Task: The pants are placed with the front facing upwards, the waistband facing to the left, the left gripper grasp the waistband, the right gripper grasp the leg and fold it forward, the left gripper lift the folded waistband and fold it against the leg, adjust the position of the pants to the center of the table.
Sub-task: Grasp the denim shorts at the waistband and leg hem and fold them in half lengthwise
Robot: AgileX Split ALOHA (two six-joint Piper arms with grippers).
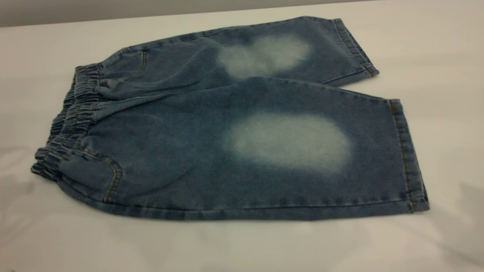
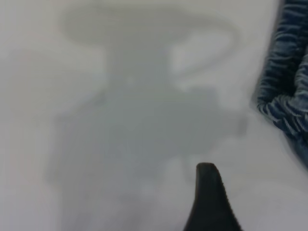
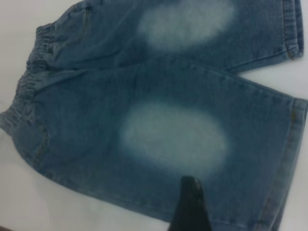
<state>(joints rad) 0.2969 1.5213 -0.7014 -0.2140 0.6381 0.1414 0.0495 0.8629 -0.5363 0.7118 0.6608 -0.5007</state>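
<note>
The blue denim pants [image 1: 242,124] lie flat on the white table [image 1: 242,245], front up. The ruffled waistband [image 1: 72,117] points left, the hems right. The leg [image 1: 291,143] with the smooth oval pale patch is the near one. Neither gripper shows in the exterior view. My left gripper [image 2: 240,192] hovers over bare table beside the waistband [image 2: 288,96]; only one black finger [image 2: 208,192] shows, nothing held. My right gripper [image 3: 219,195] hangs above the oval-patch leg [image 3: 173,139] near its lower seam, one finger [image 3: 190,207] in view, nothing between the jaws.
The far leg [image 1: 264,53] with the lobed pale patch lies partly under the near leg's upper edge. The table's back edge [image 1: 113,17] runs close behind the pants. Bare tabletop surrounds the pants at the front, left and right.
</note>
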